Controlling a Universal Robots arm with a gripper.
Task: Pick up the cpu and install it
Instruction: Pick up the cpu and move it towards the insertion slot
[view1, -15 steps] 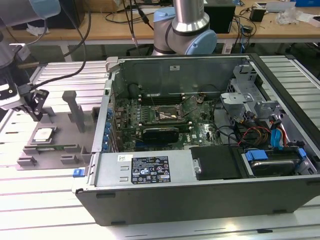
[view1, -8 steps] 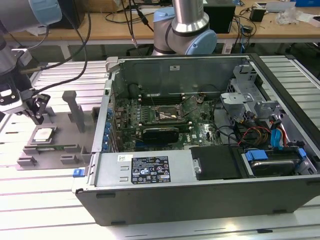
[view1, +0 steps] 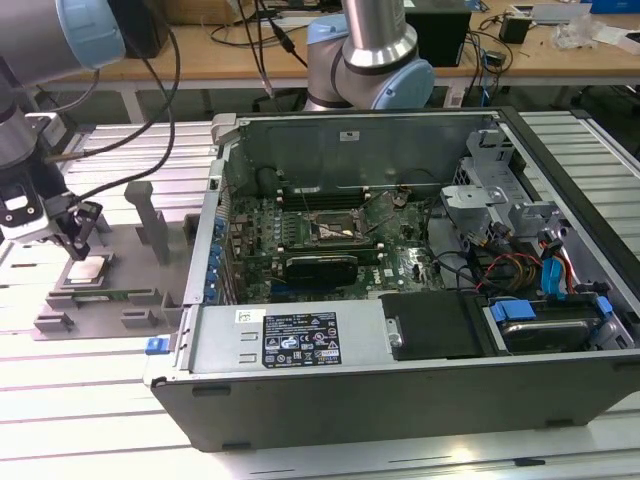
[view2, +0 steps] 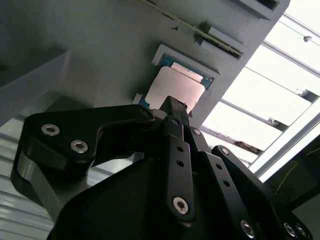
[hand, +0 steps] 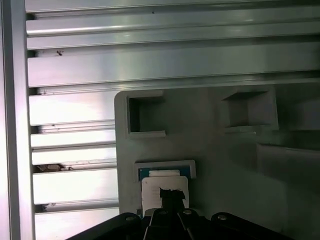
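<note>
Two pincer (view2: 172, 106) fingers pressed together, tip over cpu (view2: 175, 84) in tray (view2: 100, 45).

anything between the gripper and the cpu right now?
Nothing visible. The gripper hangs right over the cpu, which lies in its seat on the grey tray. Both wrist views show the cpu's top uncovered.

Even room light in the exterior view; in both wrist views glaring slats (view2: 270, 100), shadowed tray (hand: 210, 150), silhouetted gripper (view2: 173, 104).
</note>
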